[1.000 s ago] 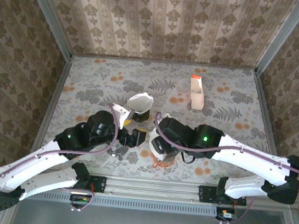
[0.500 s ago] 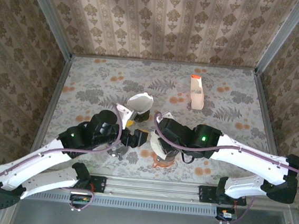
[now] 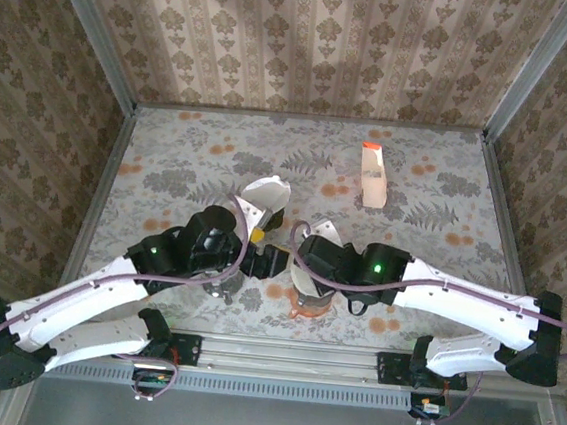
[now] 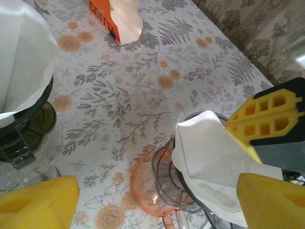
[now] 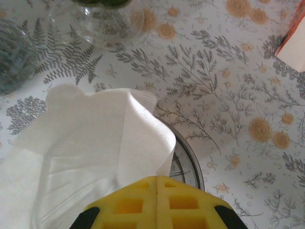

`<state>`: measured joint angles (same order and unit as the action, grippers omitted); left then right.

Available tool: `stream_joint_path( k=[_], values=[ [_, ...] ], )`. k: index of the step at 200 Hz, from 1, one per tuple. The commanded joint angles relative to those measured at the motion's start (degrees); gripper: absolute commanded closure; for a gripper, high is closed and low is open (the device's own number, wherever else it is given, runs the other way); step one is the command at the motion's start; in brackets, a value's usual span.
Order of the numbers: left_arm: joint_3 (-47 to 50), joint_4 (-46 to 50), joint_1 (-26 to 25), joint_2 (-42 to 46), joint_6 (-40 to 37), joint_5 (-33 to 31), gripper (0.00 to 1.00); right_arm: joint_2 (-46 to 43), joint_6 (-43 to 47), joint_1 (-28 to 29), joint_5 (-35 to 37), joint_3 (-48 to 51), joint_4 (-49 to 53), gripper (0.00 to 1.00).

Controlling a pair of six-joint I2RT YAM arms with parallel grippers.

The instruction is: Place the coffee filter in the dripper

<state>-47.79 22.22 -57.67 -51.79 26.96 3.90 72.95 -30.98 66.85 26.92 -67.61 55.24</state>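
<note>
Near edge of the floral-patterned bench, roughly mid-way along it: clear glass dripper on a translucent orange saucer. White paper coffee filter is at the dripper mouth. Its lower part is down inside the rim and one flap is folded up and stands proud. I judge it half in, not seated.

Right tool is closed, yellow pads pinching the filter's top edge. The left wrist view shows the same pinch at the paper's high corner. Left tool is open, pads wide apart, nothing between them. Dripper and filter sit just ahead of it, and it touches neither as far as I can tell.

Handling, my read:
- The filter is featherlight, thin and floppy. It creases and tears easily and tends to spring back out of a cone, so it has no stiffness to push with.
- Best hold is a light pinch at the upper rim or along the seam where the paper is doubled, never mid-wall.
- The dripper looks hard, slick and light, so a sideways drag on the paper could slide or tip it.
- The open tool could steady its wall.

Further back, left of centre: dark-rimmed glass brewer with a second white filter sitting open in it.

Toward the far edge, right of centre: orange-and-cream coffee packet, well apart from the rest.
</note>
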Motion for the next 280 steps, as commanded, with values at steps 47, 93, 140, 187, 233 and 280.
stream_joint_path(
  k=[47, 93, 140, 187, 233, 280],
  values=[
    [-3.4, -0.7, -0.6, -4.8, 1.7, 3.8, 0.3, -2.0, -2.4, 0.8, 2.8, 3.9, -4.8, 1.0],
    [-4.2, 2.3, -2.6, -7.4, 1.6, 4.1, 0.39, -2.4, -2.5, 0.9, 3.0, 4.7, -5.6, 1.0],
    [-5.9, 7.5, -4.0, -9.7, 1.2, 2.6, 0.48, -2.5, -2.7, 0.9, 3.0, 5.1, -6.3, 1.0],
    [-6.4, 8.1, -4.7, -11.4, 1.2, 2.2, 0.49, -3.2, -3.2, 0.9, 3.1, 5.5, -6.3, 1.0],
    [-6.9, 8.6, -4.9, -12.0, 1.0, 2.2, 0.51, -3.8, -3.7, 1.0, 3.1, 6.1, -6.5, 1.0],
    [-6.9, 9.6, -4.9, -13.0, 1.0, 2.5, 0.55, -4.8, -4.7, 0.9, 4.2, 6.4, -6.5, 0.89]
  ],
)
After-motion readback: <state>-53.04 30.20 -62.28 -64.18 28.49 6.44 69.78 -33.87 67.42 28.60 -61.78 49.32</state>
